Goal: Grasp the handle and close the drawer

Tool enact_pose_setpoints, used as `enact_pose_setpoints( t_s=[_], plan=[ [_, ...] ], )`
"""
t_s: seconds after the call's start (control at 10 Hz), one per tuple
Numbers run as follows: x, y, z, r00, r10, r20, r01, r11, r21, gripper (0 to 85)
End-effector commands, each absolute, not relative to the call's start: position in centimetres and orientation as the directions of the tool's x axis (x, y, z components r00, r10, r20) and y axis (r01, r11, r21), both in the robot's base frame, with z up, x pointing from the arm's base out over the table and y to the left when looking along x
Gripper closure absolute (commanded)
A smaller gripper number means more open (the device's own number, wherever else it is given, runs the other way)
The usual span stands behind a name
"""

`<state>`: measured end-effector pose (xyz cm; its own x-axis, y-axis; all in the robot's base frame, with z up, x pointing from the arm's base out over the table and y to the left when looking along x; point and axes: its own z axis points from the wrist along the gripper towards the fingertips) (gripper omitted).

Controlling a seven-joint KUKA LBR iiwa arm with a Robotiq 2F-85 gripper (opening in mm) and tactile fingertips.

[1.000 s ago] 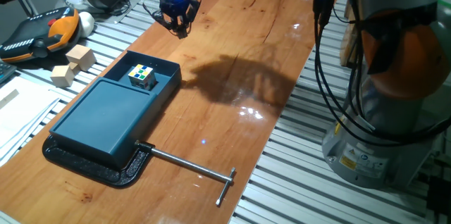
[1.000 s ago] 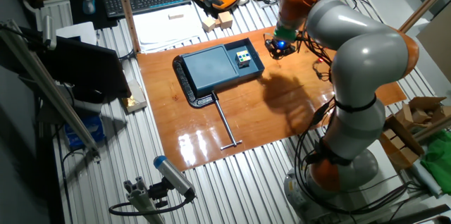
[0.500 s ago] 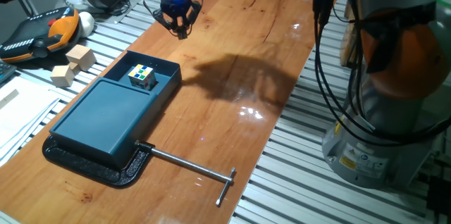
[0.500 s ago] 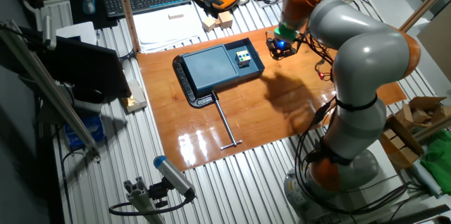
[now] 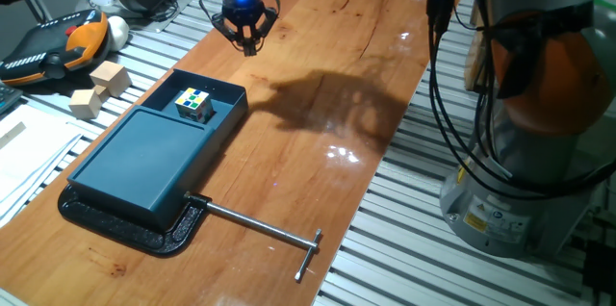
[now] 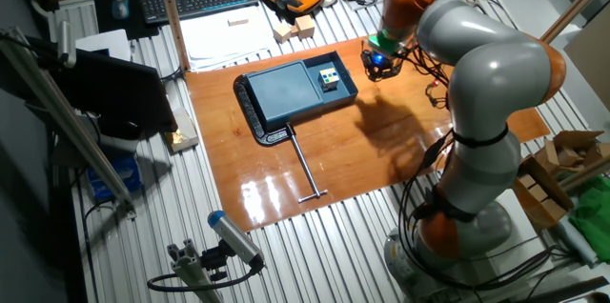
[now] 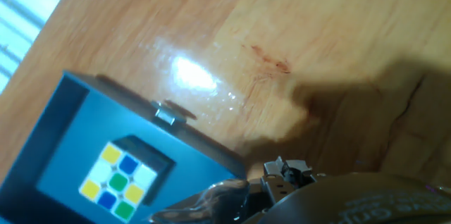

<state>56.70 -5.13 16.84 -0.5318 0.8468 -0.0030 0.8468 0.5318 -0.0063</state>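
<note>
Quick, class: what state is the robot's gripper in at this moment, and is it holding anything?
Gripper: holding nothing, hanging in the air beyond the open drawer, apart from its handle; it is closed.

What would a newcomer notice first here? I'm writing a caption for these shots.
Probably the colourful cube lying in the open teal drawer, which sticks out of its flat box on the wooden table. Next, the hand with its blue light, hovering above the table beyond the drawer, and the T-ended metal rod near the table's front edge.
</note>
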Motion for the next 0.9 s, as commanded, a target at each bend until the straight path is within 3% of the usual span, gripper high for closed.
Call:
enact_pose_setpoints(
  t_s=[0.0, 0.8],
  plan=[
    [56.84, -5.17, 16.86, -0.457, 0.889, 0.004, 0.889, 0.457, -0.008, 84.3],
    [56.91, -5.2, 16.8, -0.456, 0.89, 0.011, 0.889, 0.456, -0.045, 84.3]
  ],
)
